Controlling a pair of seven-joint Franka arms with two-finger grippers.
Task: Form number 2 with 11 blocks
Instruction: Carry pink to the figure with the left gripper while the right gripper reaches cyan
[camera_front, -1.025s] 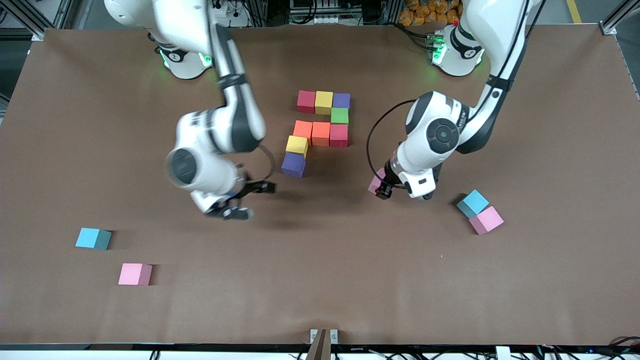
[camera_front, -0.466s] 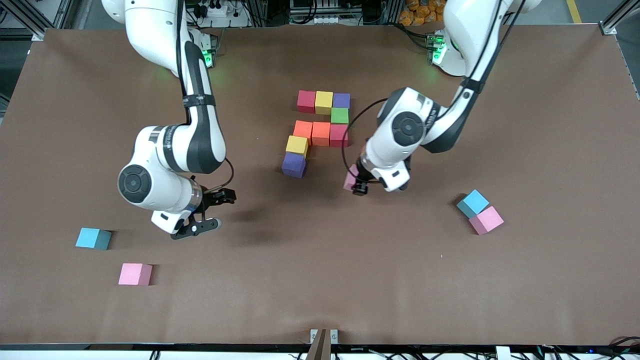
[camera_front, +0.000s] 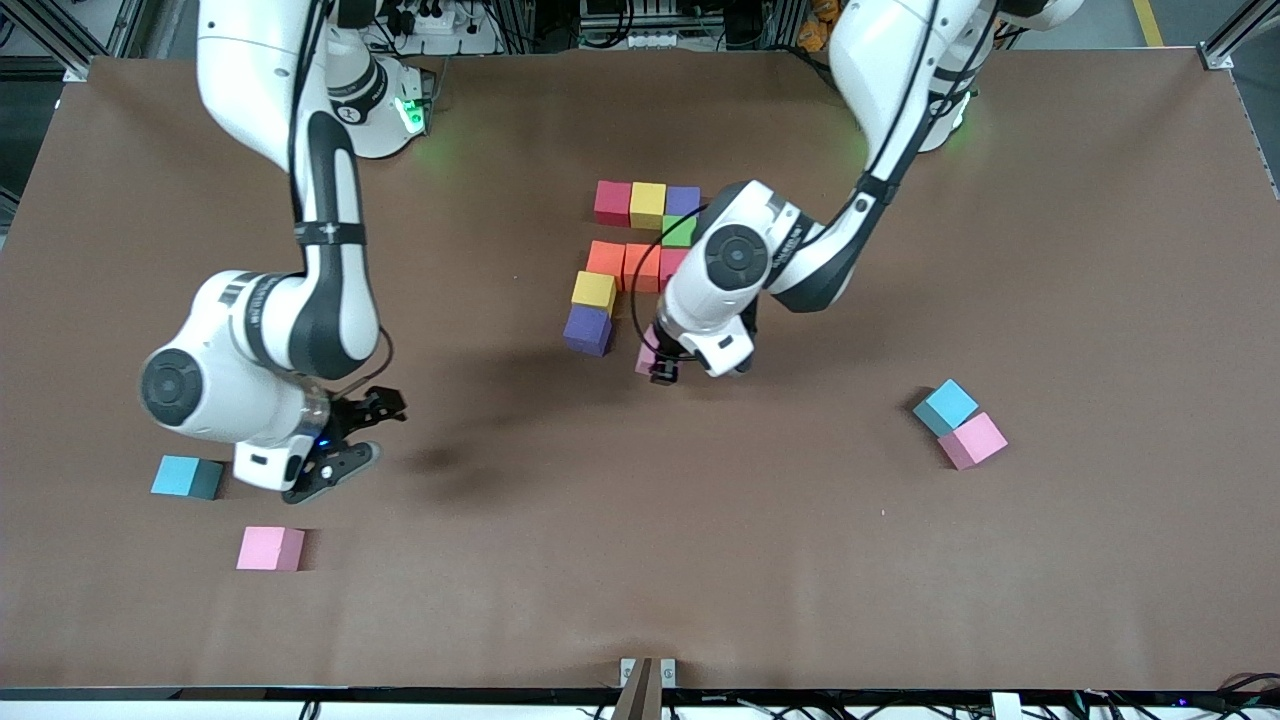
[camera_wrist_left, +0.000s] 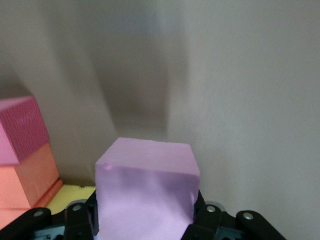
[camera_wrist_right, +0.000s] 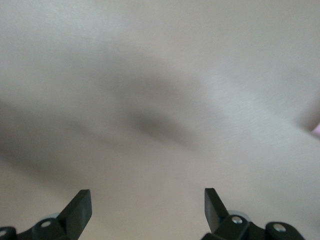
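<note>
**Left gripper carries a pink cube beside the unfinished 2**

A brown table seen from above. Near its centre sits the partial number 2 (camera_front: 640, 262), built of small matte foam cubes: a red, a yellow and a purple cube in the top row, a green foam cube (camera_front: 678, 231) below the purple one, then a row of two orange cubes and a red one, then a yellow foam cube (camera_front: 594, 291) and a dark purple foam cube (camera_front: 587, 329) stepping down toward the camera.

The left gripper (camera_front: 660, 366) hangs at about four o'clock from that dark purple cube, its fingers closed partway around a pale pink foam cube (camera_wrist_left: 146, 192) (its wrist view shows the cube filling the gap between them).

The right gripper (camera_front: 343, 446) hovers over bare table toward the right arm's end, fingers spread wide and holding nothing.

At about eight o'clock from it rests a light blue foam cube (camera_front: 186, 476), with a pink foam cube (camera_front: 270, 548) nearer the camera. Toward the left arm's end, another light blue cube (camera_front: 945, 406) touches another pink cube (camera_front: 972, 440).
</note>
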